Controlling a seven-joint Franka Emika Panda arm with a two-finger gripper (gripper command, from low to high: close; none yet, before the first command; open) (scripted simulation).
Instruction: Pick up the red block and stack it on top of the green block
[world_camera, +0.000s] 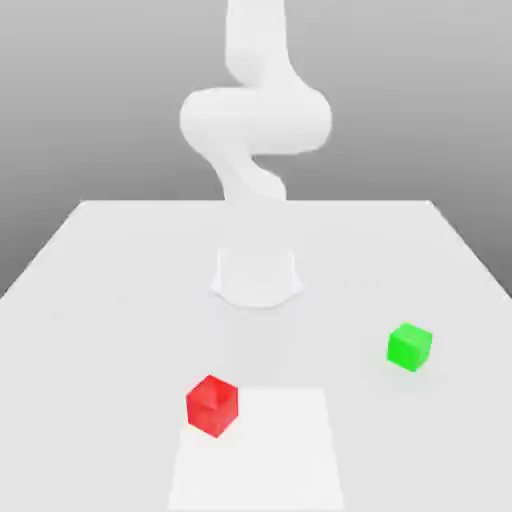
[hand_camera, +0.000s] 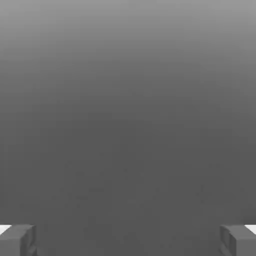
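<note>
Red block (world_camera: 212, 405) at the near side of the tabletop (world_camera: 90, 290), a bit toward the exterior view's left, sitting flat, one corner turned to the near edge. No words or labels on it. White arm (world_camera: 255, 120) in the middle, far back, rising from a round base. Green block (world_camera: 410, 347) toward the exterior view's right, a little farther back, well apart from the red block, plain too. Gripper (hand_camera: 128, 240) wide open, holding nothing, fingertips (hand_camera: 17, 240) at both sides in the hand view.
</note>
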